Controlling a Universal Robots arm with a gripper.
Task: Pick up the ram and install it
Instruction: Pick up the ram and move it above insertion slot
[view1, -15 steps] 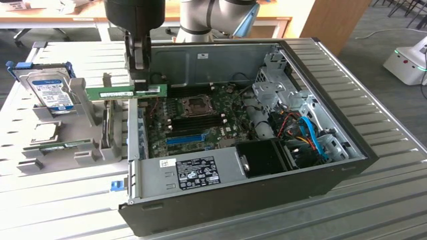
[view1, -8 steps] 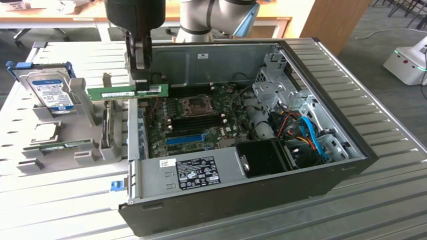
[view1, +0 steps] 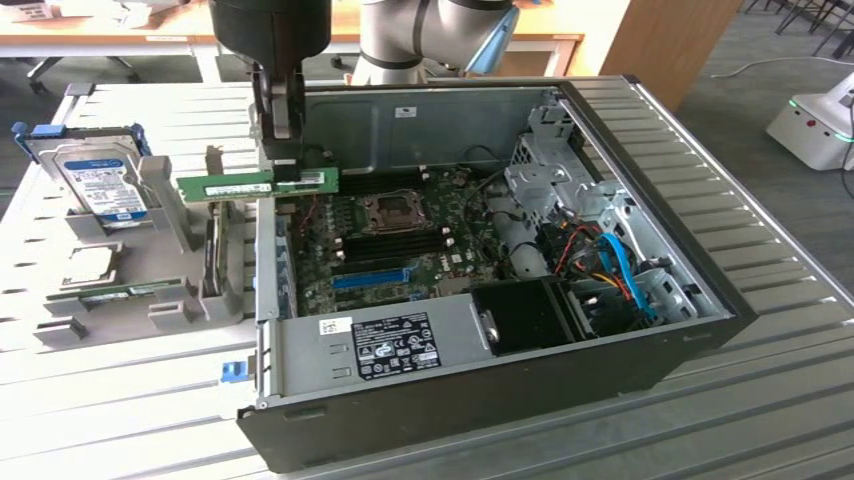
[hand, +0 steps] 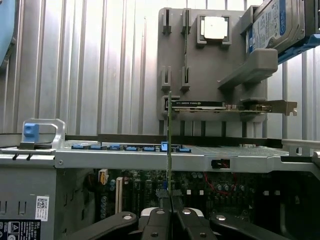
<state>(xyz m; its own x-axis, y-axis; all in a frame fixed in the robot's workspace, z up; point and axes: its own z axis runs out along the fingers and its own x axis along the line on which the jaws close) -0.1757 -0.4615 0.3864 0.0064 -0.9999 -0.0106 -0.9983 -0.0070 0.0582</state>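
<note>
Gripper (view1: 296, 162) is clamping the ram (view1: 240, 185) by its flat faces over the PC case (view1: 534, 400) wall; likely light, stiff, fragile, so avoid the chips.

Ribbed, silvery metal table (view1: 774, 420), grooves running along its length. Directly on it, toward the exterior view's right, an open black computer case (view1: 534, 398) laid on its side (open face up, motherboard (view1: 400, 235) showing); just beside that, on the exterior view's left, a grey plastic holder (view1: 180, 315) with slots and stands on top. Whether touching along the case's wall or narrowly apart, impossible to tell.
</note>
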